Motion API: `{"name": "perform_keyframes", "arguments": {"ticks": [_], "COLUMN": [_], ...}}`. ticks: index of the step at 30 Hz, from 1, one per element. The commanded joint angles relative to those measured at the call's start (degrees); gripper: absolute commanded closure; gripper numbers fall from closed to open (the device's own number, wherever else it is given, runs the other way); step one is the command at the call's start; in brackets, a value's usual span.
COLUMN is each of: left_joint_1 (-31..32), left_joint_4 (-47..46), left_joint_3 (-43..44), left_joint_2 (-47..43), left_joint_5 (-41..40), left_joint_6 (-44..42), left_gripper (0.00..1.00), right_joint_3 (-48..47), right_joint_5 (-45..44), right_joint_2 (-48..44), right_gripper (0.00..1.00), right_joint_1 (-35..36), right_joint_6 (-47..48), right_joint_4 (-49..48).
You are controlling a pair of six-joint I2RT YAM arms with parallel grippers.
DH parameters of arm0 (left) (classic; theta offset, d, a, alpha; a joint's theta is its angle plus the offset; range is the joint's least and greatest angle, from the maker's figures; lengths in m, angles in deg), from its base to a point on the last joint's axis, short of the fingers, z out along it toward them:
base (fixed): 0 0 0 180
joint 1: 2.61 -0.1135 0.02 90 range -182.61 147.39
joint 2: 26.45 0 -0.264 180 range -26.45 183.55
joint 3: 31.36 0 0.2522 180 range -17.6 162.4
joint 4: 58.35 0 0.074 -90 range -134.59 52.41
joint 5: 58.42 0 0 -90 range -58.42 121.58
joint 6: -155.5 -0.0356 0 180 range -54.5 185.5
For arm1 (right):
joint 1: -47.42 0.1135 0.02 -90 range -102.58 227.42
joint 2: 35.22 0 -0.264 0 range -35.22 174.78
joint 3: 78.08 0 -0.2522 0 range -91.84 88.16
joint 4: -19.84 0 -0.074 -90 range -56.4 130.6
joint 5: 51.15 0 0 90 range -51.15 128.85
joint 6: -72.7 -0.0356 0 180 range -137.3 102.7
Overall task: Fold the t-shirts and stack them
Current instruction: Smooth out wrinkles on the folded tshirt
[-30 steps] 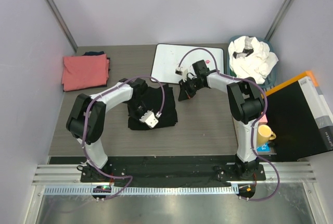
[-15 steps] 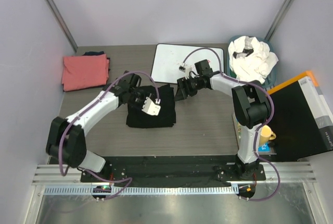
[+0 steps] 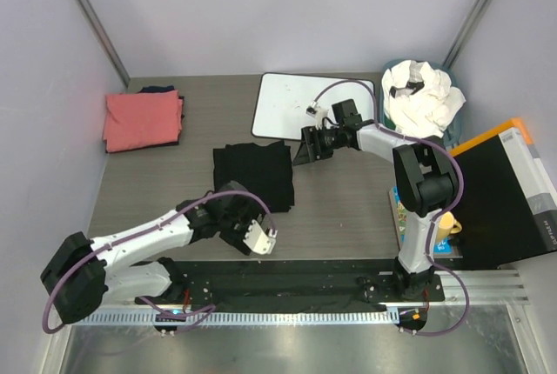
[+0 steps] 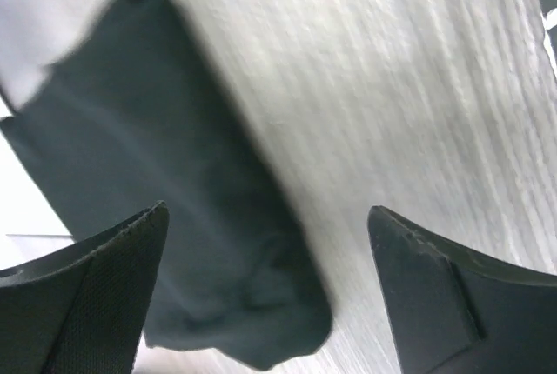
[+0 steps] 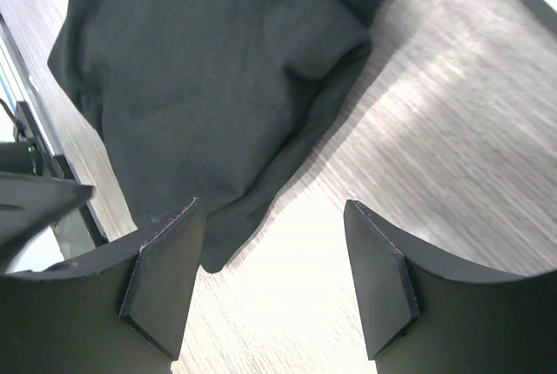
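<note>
Well, the grey wood-grain desk [image 3: 348,209] takes up the middle of the booth. Past its 3 o'clock edge stands a big black box [image 3: 500,187] with an orange rim. At 12 o'clock lies a flat white board [image 3: 291,100] with a black rim.

Just on the near side of that board, a little toward 11 o'clock from the desk's centre, the black t-shirt [image 3: 252,178] lies flat, folded into a rough square. The white t-shirts [image 3: 422,100] are heaped in a teal basket [image 3: 387,71] at 2 o'clock. The coral-pink t-shirt [image 3: 142,120] sits folded at 10 o'clock, well apart from the black one.

The right arm [image 3: 418,174] reaches from its base at 5 o'clock up to the black t-shirt's 1 o'clock corner. There the right gripper [image 5: 271,209] hangs with its jaws apart and nothing between them. Bare desk shows in the gap, and the shirt's edge lies under one finger.

The left arm [image 3: 148,239] stretches low along the near edge. The left gripper [image 4: 267,217] sits at 6 o'clock of the black t-shirt, just off its near edge, spread wide and holding nothing.

A yellow cup [image 3: 442,222] stands at 4 o'clock, beside the right arm.
</note>
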Motion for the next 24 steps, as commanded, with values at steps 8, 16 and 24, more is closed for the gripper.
{"name": "perform_keyframes", "arguments": {"ticks": [8,16,24], "left_joint_1": [7.11,7.2,7.11], "left_joint_4": [-25.15,-27.71,-23.85], "left_joint_3": [-11.2,-10.16,-0.68], "left_joint_2": [5.25,12.97,22.73], "left_joint_5": [-21.12,-23.24,-25.61], "left_joint_6": [13.59,15.34,17.1], "left_gripper": [0.09,0.22,1.0], "right_joint_3": [1.9,6.65,11.13], "right_joint_5": [0.24,3.67,6.05], "right_joint_2": [-6.95,-5.64,-3.18], "right_gripper": [0.3,0.3,0.3], "right_joint_1": [-0.76,-2.7,-3.58], "right_joint_6": [-3.52,-11.69,-24.34], "right_joint_4": [-5.54,-9.04,-18.0]}}
